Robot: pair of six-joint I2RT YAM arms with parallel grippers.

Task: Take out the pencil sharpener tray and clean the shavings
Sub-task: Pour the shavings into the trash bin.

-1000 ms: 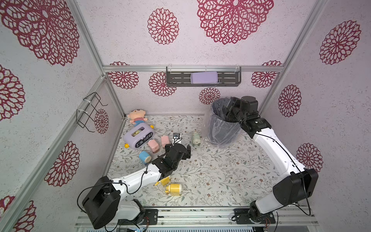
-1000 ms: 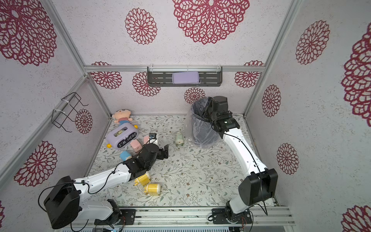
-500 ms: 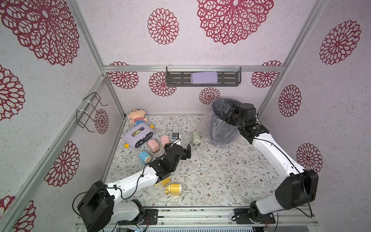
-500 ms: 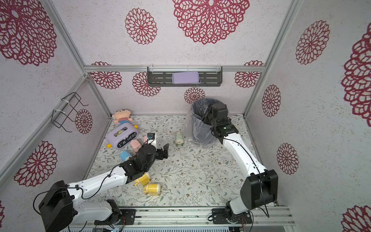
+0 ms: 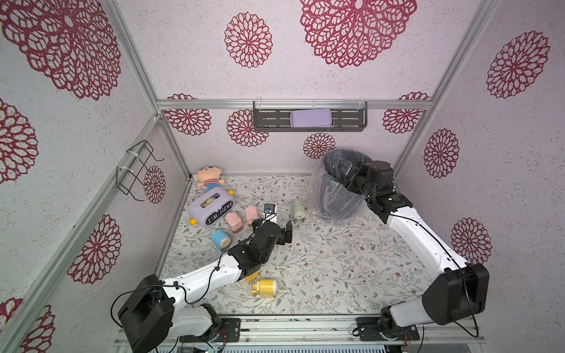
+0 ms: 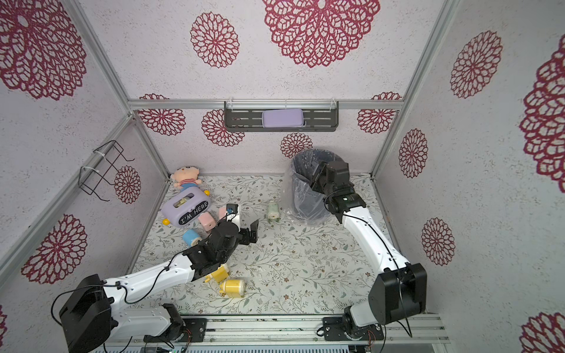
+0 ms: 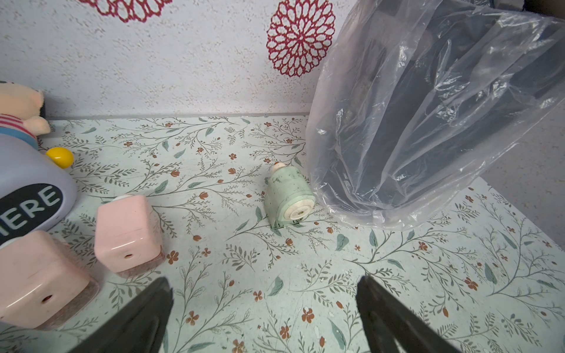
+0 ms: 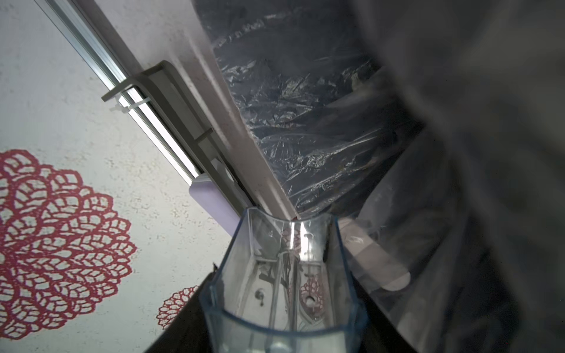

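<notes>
Since a second ago the right arm has dipped lower at the bin; the left arm has barely shifted. The right hand point(image 5: 347, 175) sits at the mouth of the bin point(image 5: 333, 201), closed partway on the clear tray point(image 8: 284, 275). The tray's long axis runs straight out from the hand, with its far end at the bin's rim and the liner just beyond. It looks nearly empty, with specks only. The left hand point(image 7: 264, 296) is wide open and holds nothing. It is well above the counter point(image 5: 336, 269), facing the green sharpener point(image 7: 289, 195), which lies on its side just beside the bin. The right arm has the tray; the left is well apart from it. The dump looks about done. Next is probably taking the tray back, though I can't tell which sharpener it came from.
</notes>
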